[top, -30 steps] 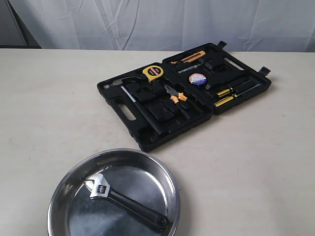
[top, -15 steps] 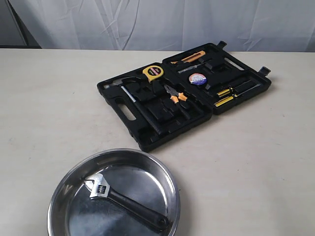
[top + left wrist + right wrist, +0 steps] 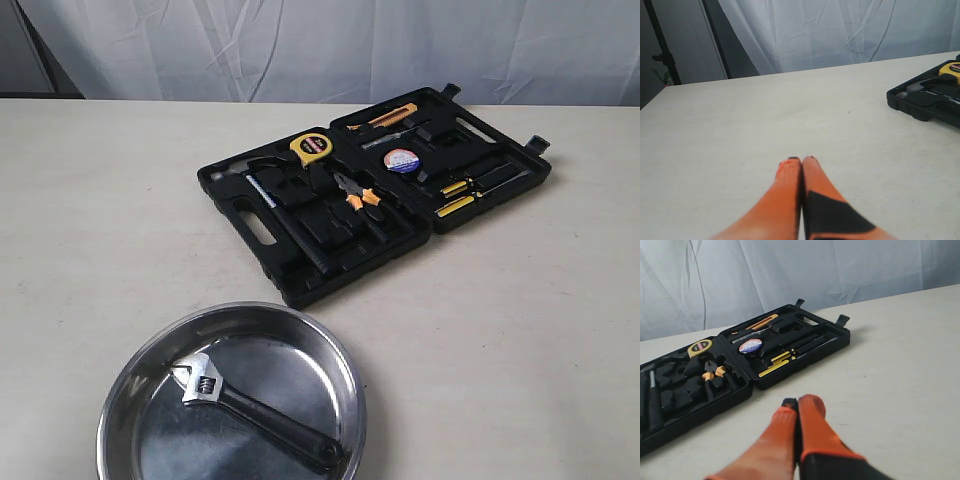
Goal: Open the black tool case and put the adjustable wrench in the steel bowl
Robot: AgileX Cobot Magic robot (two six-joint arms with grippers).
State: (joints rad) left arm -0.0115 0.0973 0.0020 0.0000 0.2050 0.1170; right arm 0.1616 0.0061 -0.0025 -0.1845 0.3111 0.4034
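Observation:
The black tool case (image 3: 300,275) lies open flat on the table, both halves showing tools. The adjustable wrench (image 3: 250,408) lies inside the steel bowl (image 3: 130,375) at the front left, silver head to the left, black handle to the right. Neither arm shows in the exterior view. My left gripper (image 3: 802,159) is shut with nothing in it over bare table, the case's corner (image 3: 920,102) far off. My right gripper (image 3: 797,401) is also shut and holds nothing, a short way off the case's lid half (image 3: 805,357).
In the case sit a yellow tape measure (image 3: 312,147), orange-handled pliers (image 3: 358,194), a hammer (image 3: 262,190), a tape roll (image 3: 403,161) and yellow-handled screwdrivers (image 3: 457,197). A white curtain hangs behind the table.

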